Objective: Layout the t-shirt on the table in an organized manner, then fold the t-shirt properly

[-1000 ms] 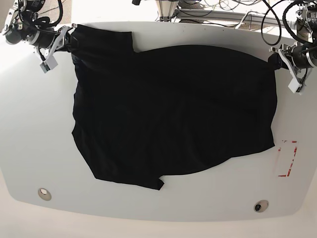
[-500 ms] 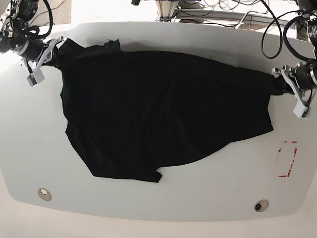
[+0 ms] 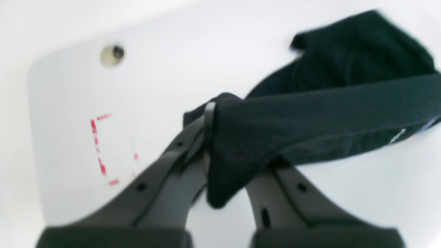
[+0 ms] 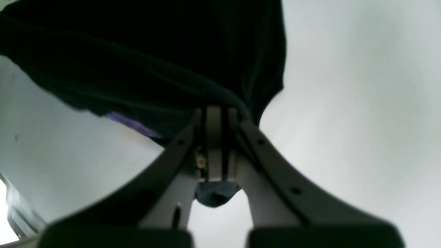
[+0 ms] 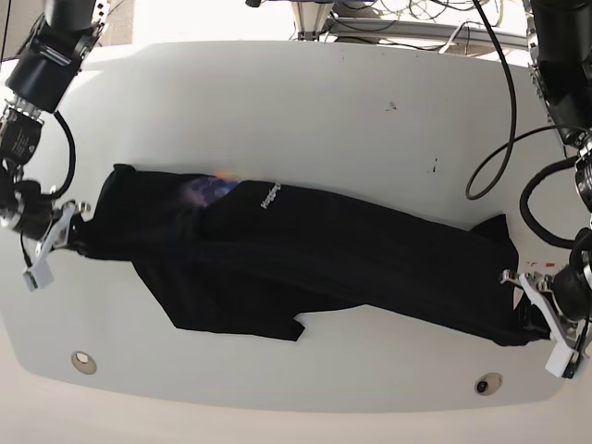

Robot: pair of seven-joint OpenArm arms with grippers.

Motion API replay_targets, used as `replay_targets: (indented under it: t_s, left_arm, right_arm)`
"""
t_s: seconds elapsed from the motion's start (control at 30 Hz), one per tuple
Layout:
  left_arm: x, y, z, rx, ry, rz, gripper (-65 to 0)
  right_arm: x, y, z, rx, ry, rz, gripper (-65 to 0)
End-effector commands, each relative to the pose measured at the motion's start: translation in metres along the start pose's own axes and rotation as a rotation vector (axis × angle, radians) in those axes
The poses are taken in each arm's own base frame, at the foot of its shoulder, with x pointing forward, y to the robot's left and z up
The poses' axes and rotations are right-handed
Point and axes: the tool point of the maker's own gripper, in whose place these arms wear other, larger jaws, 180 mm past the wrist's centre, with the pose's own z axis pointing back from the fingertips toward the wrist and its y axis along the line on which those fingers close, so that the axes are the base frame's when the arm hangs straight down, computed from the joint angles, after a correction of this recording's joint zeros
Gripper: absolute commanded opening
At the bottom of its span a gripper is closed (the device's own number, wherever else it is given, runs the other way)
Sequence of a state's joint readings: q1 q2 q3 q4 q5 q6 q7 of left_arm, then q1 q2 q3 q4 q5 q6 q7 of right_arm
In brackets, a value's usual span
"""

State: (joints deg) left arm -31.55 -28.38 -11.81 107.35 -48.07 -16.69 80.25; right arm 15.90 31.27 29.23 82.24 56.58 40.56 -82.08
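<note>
Base view: we see both grippers, left gripper (image 5: 535, 319) and right gripper (image 5: 57, 236), fingers clamped on the doubled-over, bunched black cloth t-shirt (image 5: 305, 268) above the glossy white tabletop (image 5: 305, 102); layout unfinished, folding not started.

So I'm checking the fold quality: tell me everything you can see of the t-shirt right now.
The t-shirt is black, soft cloth, doubled over into a long rumpled band held up slantwise above the white table. A colourful print and small white lettering show near its upper fold. The left gripper and the right gripper each have jaws shut on one end; a sleeve pokes out below.
</note>
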Motion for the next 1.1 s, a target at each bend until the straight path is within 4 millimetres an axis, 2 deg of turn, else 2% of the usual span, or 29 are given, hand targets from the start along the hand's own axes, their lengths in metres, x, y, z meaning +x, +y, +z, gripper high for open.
replay_targets:
  t_s: [0.0, 0.03, 0.13, 0.2, 0.27, 0.33, 0.4, 0.5, 0.57, 0.6, 0.7, 0.8, 0.9, 0.93, 1.0, 1.03, 1.07]
  left_arm:
    - [0.063, 0.021, 0.017, 0.076, -0.151, -0.035, -64.6]
    - [0.087, 0.028, 0.025, 0.095, -0.202, -0.039, -64.6]
    - [0.136, 0.041, 0.047, 0.136, -0.309, -0.049, -64.6]
    - [0.178, 0.051, 0.073, 0.172, -0.405, -0.056, -64.6]
    - [0.214, 0.06, 0.099, 0.2, -0.485, -0.055, -64.4]
    - [0.244, 0.063, 0.119, 0.209, -0.538, -0.063, -64.4]
    - [0.27, 0.061, 0.137, 0.207, -0.575, -0.082, -64.4]
    - [0.28, 0.059, 0.144, 0.201, -0.579, -0.099, -64.4]
    - [0.273, 0.061, 0.144, 0.202, -0.569, -0.104, -64.4]
    - [0.268, 0.06, 0.14, 0.194, -0.558, -0.106, -64.4]
    - [0.239, 0.061, 0.113, 0.166, -0.482, -0.093, -64.4]
    - [0.201, 0.058, 0.088, 0.137, -0.419, -0.069, -64.6]
    - [0.169, 0.054, 0.076, 0.12, -0.383, -0.049, -64.6]
    - [0.148, 0.055, 0.068, 0.118, -0.354, -0.027, -64.6]
    - [0.122, 0.055, 0.06, 0.113, -0.313, 0.0, -64.6]
    - [0.096, 0.054, 0.05, 0.109, -0.264, 0.023, -64.6]
    - [0.088, 0.053, 0.047, 0.106, -0.248, 0.028, -64.6]
  right_arm:
    - [0.104, -0.026, 0.03, -0.077, -0.162, 0.067, -65.0]
    - [0.127, -0.031, 0.037, -0.094, -0.187, 0.081, -65.0]
    - [0.183, -0.03, 0.057, -0.104, -0.254, 0.122, -64.8]
    - [0.226, -0.026, 0.081, -0.119, -0.305, 0.168, -64.8]
    - [0.257, -0.022, 0.106, -0.142, -0.347, 0.207, -64.8]
    - [0.28, -0.018, 0.128, -0.163, -0.382, 0.24, -64.8]
    - [0.293, -0.014, 0.145, -0.186, -0.402, 0.27, -64.8]
    - [0.293, -0.018, 0.156, -0.195, -0.414, 0.269, -64.8]
    - [0.288, -0.02, 0.159, -0.186, -0.417, 0.264, -64.8]
    - [0.282, -0.023, 0.154, -0.177, -0.403, 0.256, -64.8]
    - [0.253, -0.03, 0.134, -0.14, -0.347, 0.221, -64.8]
    - [0.219, -0.038, 0.115, -0.094, -0.302, 0.168, -64.8]
    - [0.187, -0.042, 0.099, -0.07, -0.262, 0.132, -64.8]
    - [0.166, -0.045, 0.095, -0.072, -0.24, 0.114, -64.8]
    - [0.144, -0.047, 0.089, -0.073, -0.214, 0.098, -64.8]
    - [0.122, -0.045, 0.08, -0.063, -0.188, 0.083, -64.8]
    - [0.115, -0.044, 0.076, -0.059, -0.179, 0.078, -64.8]
